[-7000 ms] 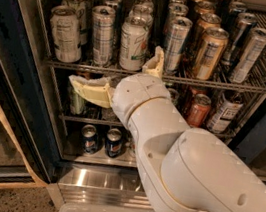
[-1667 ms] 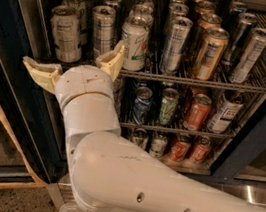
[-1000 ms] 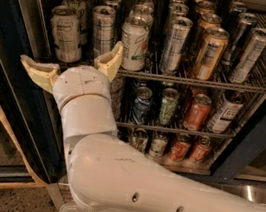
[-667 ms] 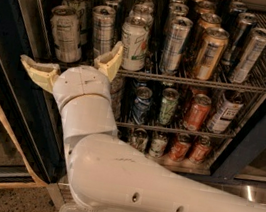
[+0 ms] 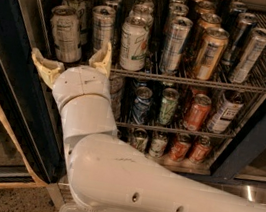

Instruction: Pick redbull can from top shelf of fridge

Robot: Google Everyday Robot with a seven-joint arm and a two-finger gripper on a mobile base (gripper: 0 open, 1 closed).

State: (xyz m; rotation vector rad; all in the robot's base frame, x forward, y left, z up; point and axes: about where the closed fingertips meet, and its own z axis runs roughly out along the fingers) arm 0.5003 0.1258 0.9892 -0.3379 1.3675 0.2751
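1. Standing just behind the front rail of the top shelf [image 5: 208,83] in the fridge [image 5: 250,148], a little right of the rail's middle, the redbull can [image 5: 175,44] was tall, slim and silver with pale blue-grey panels. Its small print could not be read.
2. Left of it along the rail stood a wider white can with a green-and-red logo [image 5: 133,44], then a silver can [image 5: 103,27]. At the rail's left end was a white can with black text [image 5: 66,33]. No brand name was legible on any of them.
3. Toward the rail's right end stood a gold can [image 5: 208,52] with a panel of fine print and a slim silver can [image 5: 250,54].
4. The end effector [image 5: 71,49] was at the rail's left end, its two pale yellow fingers spread wide apart and gripping nothing. The white can with black text showed between them, but contact could not be judged.
5. The redbull can was well apart from the end effector, further right along the rail, with the logo can in between.
6. Below the rail, a blue can [image 5: 141,104], a green can [image 5: 167,105] and a red can [image 5: 196,111] stood in a row, their labels unreadable.
7. The white arm [image 5: 159,193] rose from below the rail to its left end.
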